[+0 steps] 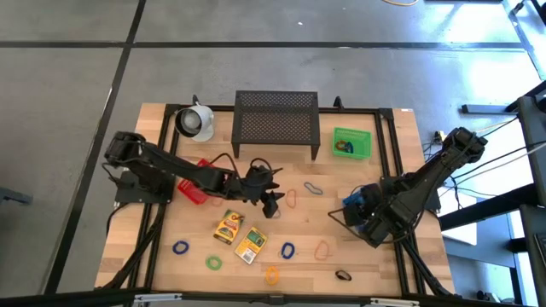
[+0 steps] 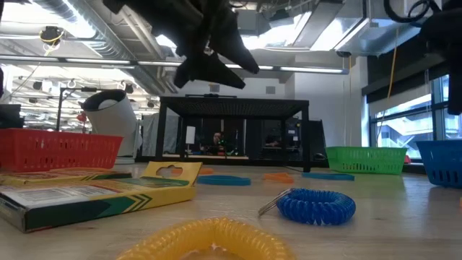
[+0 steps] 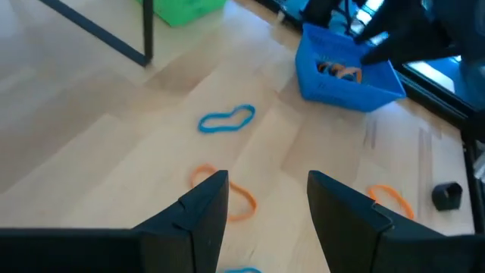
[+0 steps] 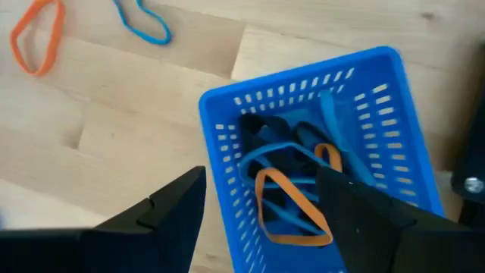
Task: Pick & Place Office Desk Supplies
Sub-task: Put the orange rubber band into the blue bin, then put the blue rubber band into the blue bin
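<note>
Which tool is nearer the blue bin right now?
Right. The right tool hangs open directly over the blue bin, which holds loops. The left tool hangs open mid-table above an orange loop, well away from the bin.

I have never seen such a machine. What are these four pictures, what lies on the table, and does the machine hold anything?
It is a robot with two dark arms at a wooden table. One picture looks straight down from above, one looks level across the table top, and two come from cameras on the arms' wrists.

On the table lie small coloured loops, such as an orange loop and a blue loop, two yellow packets, a white mug, a black mesh stand, and red, green and blue bins.

The left end effector hangs open above the orange loop and holds nothing. The right end effector is open over the blue bin, which already has loops inside; it too holds nothing.
</note>
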Controlling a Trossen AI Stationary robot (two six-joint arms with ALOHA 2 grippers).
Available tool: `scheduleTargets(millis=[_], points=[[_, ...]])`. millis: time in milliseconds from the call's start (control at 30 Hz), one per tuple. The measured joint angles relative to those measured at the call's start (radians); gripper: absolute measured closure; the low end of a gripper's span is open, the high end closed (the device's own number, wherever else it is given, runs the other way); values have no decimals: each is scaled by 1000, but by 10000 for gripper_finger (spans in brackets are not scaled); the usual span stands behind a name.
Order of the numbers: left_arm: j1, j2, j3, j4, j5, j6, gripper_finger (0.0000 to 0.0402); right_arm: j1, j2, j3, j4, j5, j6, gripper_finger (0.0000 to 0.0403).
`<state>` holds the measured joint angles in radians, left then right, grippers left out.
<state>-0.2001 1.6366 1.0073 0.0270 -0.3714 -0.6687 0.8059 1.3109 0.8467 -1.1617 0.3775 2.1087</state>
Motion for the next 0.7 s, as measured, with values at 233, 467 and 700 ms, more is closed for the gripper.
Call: scheduleTargets(millis=[233,467,700], points=[[6,20,0,35,35,0,226,0,-14,25,-7,43,-22,151],[2,24,1,32,136,2,226,0,-34,139,45,73,-444,151],[-58,73,-1,-179,182,88,226,0,-20,143,245,47,-753,151]])
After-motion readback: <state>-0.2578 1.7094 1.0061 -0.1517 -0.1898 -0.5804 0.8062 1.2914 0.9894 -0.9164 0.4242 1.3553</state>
